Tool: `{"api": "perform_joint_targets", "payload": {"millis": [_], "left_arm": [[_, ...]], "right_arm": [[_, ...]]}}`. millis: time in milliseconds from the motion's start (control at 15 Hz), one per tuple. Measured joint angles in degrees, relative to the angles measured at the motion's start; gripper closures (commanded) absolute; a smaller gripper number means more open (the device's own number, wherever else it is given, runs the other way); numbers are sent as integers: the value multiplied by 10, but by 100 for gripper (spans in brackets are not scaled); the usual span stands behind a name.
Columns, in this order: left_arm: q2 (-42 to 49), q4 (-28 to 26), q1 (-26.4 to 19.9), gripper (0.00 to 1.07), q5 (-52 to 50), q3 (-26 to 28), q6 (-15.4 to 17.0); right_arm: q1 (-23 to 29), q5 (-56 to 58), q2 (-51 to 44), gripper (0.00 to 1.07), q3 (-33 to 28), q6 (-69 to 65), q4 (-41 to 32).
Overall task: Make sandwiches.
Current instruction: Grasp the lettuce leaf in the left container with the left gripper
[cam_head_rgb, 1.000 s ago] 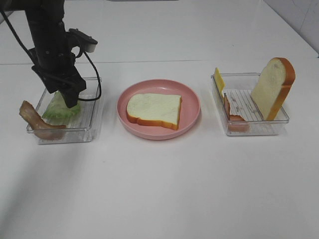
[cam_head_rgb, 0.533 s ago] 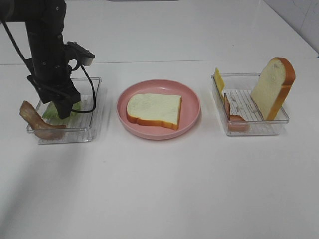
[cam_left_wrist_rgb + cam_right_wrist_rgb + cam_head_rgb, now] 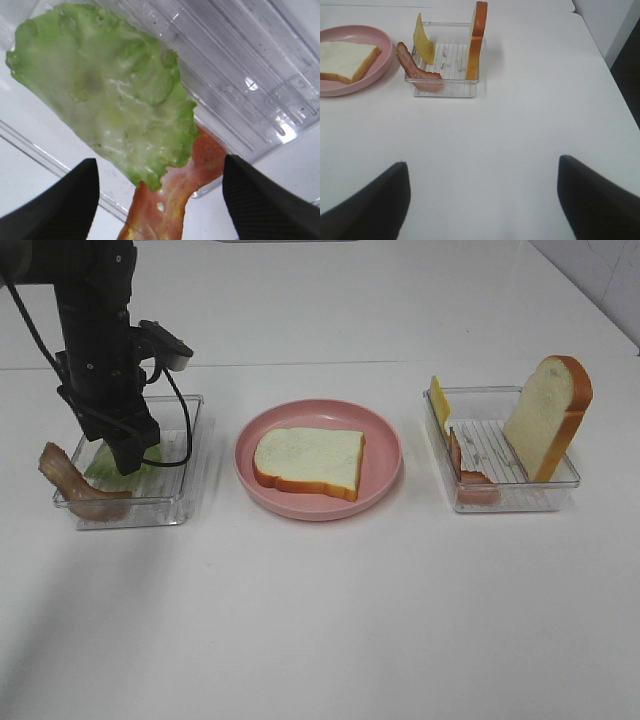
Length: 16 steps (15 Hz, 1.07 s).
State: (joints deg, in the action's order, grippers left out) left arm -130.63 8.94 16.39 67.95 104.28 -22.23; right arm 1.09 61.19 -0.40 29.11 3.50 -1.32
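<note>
Hovering with jaws spread over the lettuce (image 3: 105, 95) in the left tray (image 3: 170, 505), the left gripper (image 3: 128, 455) should, I'd say, drop straight and pinch the leaf alone, clear of the bacon (image 3: 170, 200) at its edge, then carry it to the bread (image 3: 308, 460) on the plate (image 3: 385, 455).

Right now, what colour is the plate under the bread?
Pink plate, clearest in high view.

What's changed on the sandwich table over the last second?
The left gripper dropped lower into the left tray, open over the lettuce leaf, with nothing gripped yet. The bacon, the bread on the pink plate and the right tray stayed put.
</note>
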Motion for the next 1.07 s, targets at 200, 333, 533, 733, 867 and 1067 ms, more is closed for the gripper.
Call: {"api": "perform_joint_targets", "payload": {"millis": [200, 333, 533, 733, 867, 1067], "left_arm": [[0, 11, 5, 39, -1, 0, 0], [0, 29, 12, 39, -1, 0, 9], [0, 52, 29, 39, -1, 0, 23], [0, 87, 44, 39, 11, 0, 67], [0, 87, 44, 39, 12, 0, 73], [0, 97, 47, 39, 12, -17, 78]], "right_arm": [[0, 0, 0, 31, 0, 0, 0], [0, 0, 0, 31, 0, 0, 0], [0, 0, 0, 31, 0, 0, 0], [0, 0, 0, 31, 0, 0, 0], [0, 0, 0, 31, 0, 0, 0], [0, 0, 0, 31, 0, 0, 0]]}}
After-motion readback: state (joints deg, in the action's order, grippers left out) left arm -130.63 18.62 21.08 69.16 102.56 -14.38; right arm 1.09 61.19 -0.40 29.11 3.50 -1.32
